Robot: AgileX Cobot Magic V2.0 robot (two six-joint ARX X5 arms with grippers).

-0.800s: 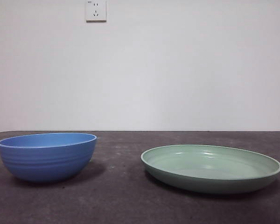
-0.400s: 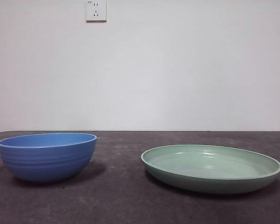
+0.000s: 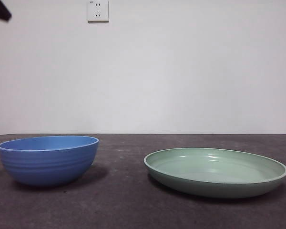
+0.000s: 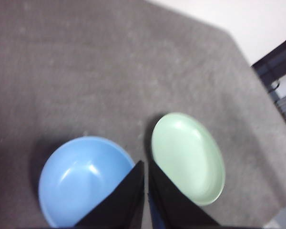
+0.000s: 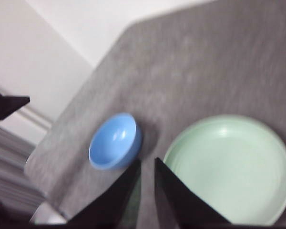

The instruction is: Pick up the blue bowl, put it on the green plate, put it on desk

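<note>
The bowl (image 3: 48,160) stands upright on the desk (image 3: 124,200), mouth up, rim level, at the left of the front view. It is round, so no long axis shows; faint ridges ring its outer wall. The plate (image 3: 215,171) lies flat on the desk to the bowl's right, also mouth up, with faint rings inside. A strip of bare desk separates the two; they do not touch. The plate is plainly wider and much shallower than the bowl.

From the left wrist view, the left gripper (image 4: 146,164) hangs high above the desk, angled toward the gap between bowl (image 4: 83,179) and plate (image 4: 188,157). Its jaws are nearly pressed together, with only a thin slit between them, and nothing is held. The right gripper (image 5: 148,163) also hangs high, over the near edge of the plate (image 5: 229,169), with the bowl (image 5: 115,141) off to the side. Its jaws stand a narrow gap apart and hold nothing.

In the front view a black tip (image 3: 0,10) shows at the top left corner; it belongs to the left arm. A white wall socket (image 3: 98,10) sits on the wall behind.
</note>
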